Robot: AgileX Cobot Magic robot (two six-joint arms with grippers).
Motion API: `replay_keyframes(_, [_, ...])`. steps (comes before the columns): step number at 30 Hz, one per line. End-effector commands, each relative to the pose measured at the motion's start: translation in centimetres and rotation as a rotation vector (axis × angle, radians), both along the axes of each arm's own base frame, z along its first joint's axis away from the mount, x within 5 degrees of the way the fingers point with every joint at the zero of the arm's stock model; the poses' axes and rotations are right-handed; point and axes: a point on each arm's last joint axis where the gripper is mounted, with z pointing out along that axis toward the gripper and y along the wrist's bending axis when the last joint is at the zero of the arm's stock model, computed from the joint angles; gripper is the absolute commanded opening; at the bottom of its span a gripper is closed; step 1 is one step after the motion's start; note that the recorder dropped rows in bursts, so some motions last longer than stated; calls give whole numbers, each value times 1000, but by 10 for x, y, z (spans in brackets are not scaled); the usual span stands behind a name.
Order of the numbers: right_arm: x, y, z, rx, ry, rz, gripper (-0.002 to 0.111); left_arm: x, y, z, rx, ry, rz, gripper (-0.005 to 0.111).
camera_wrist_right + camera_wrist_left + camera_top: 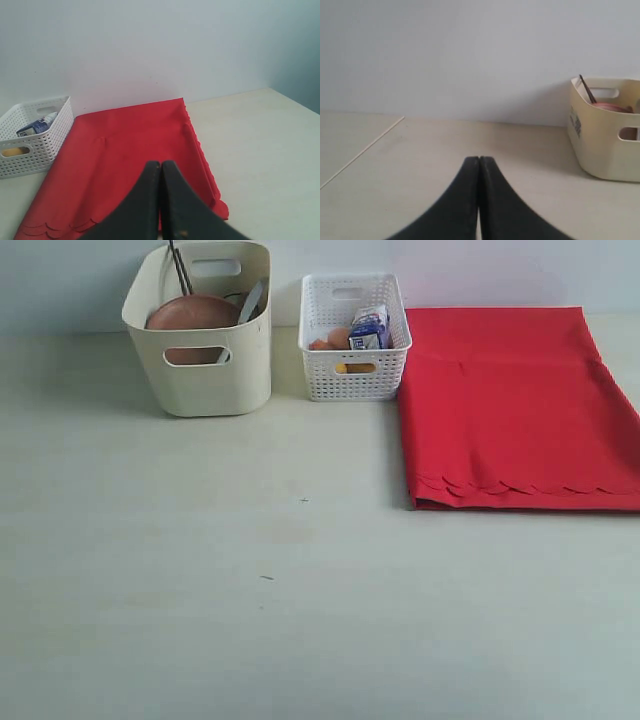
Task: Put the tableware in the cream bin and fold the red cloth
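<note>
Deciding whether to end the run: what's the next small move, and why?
Probably none: leave both arms parked. The round brown plate and dark chopsticks sit in the cream bin, no tableware shows on the table, and the red cloth appears doubled, scalloped edge on top. The left fingers and right fingers are shut, holding nothing.

I seem to be at a staged test bench, a lab or demo room of some kind: a wide pale table (200,620) runs straight up to a plain whitish wall (470,50), and that bare surface fills nearly everything I can see. The household things stand in a tidy row along the back of it: a cream bin (205,380) with a brown plate (190,312) and chopsticks (180,268) in it, a white basket (355,375) holding a milk carton (370,328) just beside it, and a red cloth (510,400) lying flat next to that.
</note>
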Motion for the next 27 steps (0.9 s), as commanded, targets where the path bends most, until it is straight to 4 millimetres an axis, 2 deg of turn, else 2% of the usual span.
replay_keyframes(1, [0,0,-1,-14,-7,-3,0,0,-6,-1,30,15,-105,1])
replay_keyframes(6, [0,0,-1,-14,-7,-3,0,0,-10,-2,96,28,-182,1])
replay_keyframes(27, [0,0,-1,-12,-7,-3,0,0,-10,-6,89,64,-181,1])
